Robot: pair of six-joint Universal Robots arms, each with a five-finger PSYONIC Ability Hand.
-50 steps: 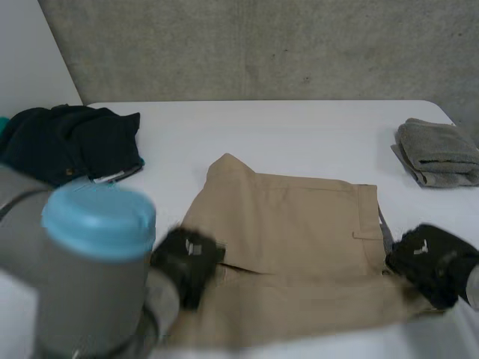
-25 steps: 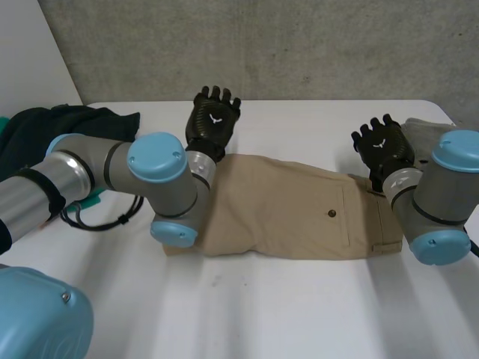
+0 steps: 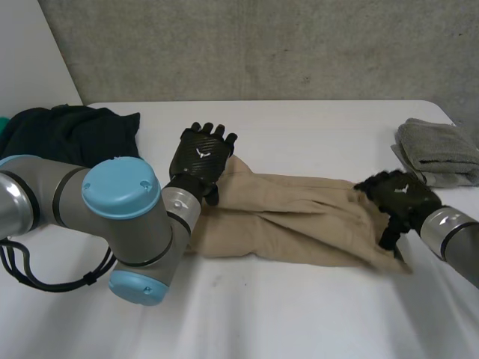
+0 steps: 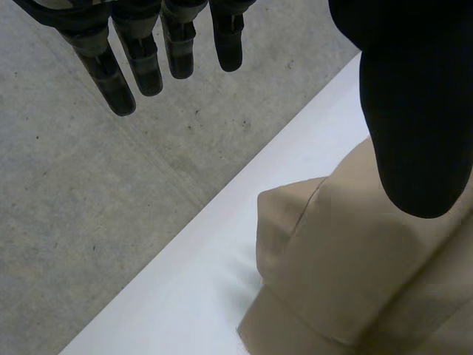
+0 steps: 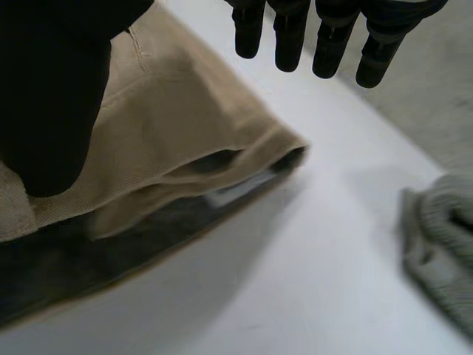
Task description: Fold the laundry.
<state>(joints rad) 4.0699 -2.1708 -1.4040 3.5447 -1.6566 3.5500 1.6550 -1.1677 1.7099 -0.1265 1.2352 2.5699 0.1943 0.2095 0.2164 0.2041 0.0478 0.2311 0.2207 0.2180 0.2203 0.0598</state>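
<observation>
Trousers (image 3: 299, 217), end partly behind right hand (image 3: 400, 198)

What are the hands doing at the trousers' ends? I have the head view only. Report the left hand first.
Observer: Left wrist view: the left hand has straight fingers reaching past the tan trousers' folded corner; only its thumb is over the cloth.
Operator: Now the right.
Observer: The right hand has straight fingers too, out beyond the waistband.
Operator: Check the waistband.
Observer: It gapes, showing dark lining and a pale label inside.
</observation>
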